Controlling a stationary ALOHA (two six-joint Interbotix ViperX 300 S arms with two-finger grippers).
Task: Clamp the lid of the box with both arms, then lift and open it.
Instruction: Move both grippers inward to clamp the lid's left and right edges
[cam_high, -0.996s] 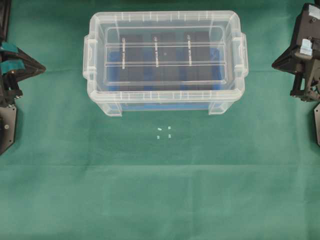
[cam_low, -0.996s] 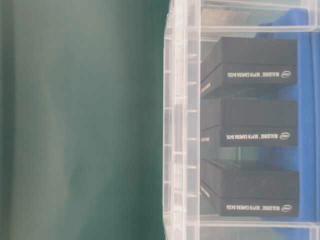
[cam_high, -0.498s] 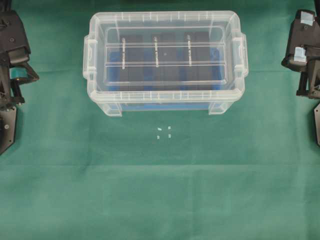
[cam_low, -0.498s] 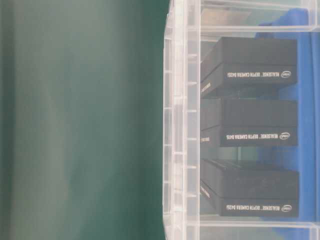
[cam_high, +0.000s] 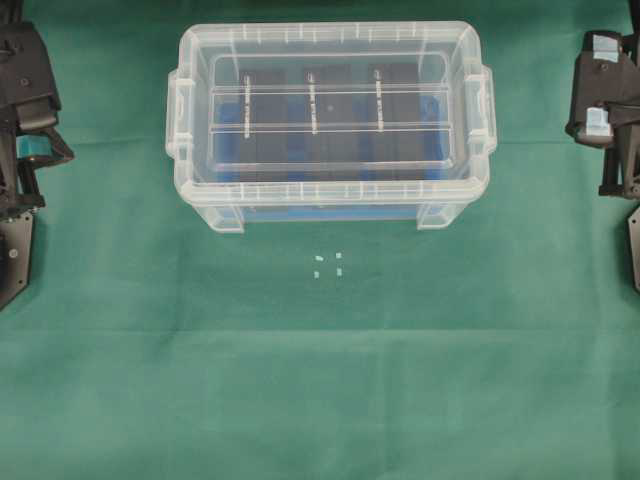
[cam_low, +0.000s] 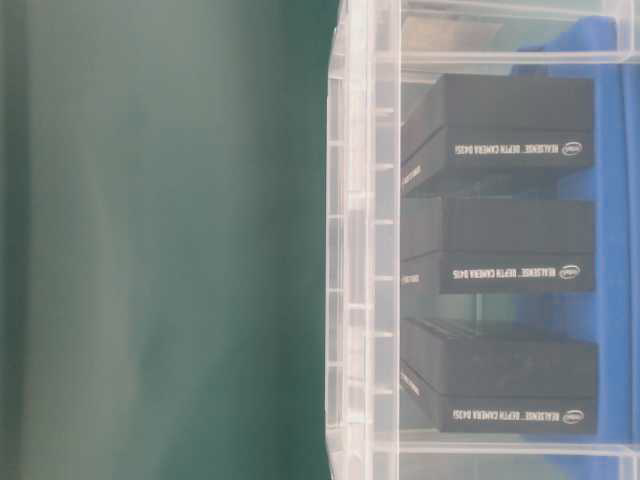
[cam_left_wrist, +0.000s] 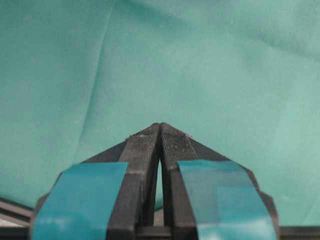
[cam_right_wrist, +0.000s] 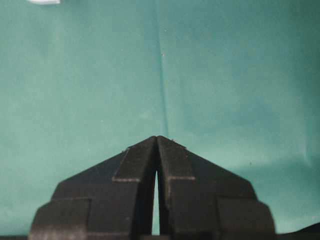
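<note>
The clear box (cam_high: 330, 205) stands at the back middle of the green cloth, with a blue insert and three black boxes (cam_high: 313, 120) showing through it. Its flat clear lid (cam_high: 330, 62) sits shut on top, with two lengthwise ridges. My left gripper (cam_high: 45, 148), taped teal, is at the far left edge, well apart from the box. My right gripper (cam_high: 590, 125), taped light blue, is at the far right edge, also apart. In the wrist views both the left gripper (cam_left_wrist: 160, 125) and the right gripper (cam_right_wrist: 156, 137) are shut, empty, over bare cloth. The table-level view shows the box wall (cam_low: 360, 250) close up.
Several small white marks (cam_high: 328, 264) lie on the cloth in front of the box. Black arm base plates stand at the left edge (cam_high: 12, 250) and the right edge (cam_high: 634, 240). A bit of the clear box shows at the top of the right wrist view.
Both grippers have swung from pointing inward at the box to pointing down at the cloth, and now sit nearer the side edges. The box and lid have not moved.
</note>
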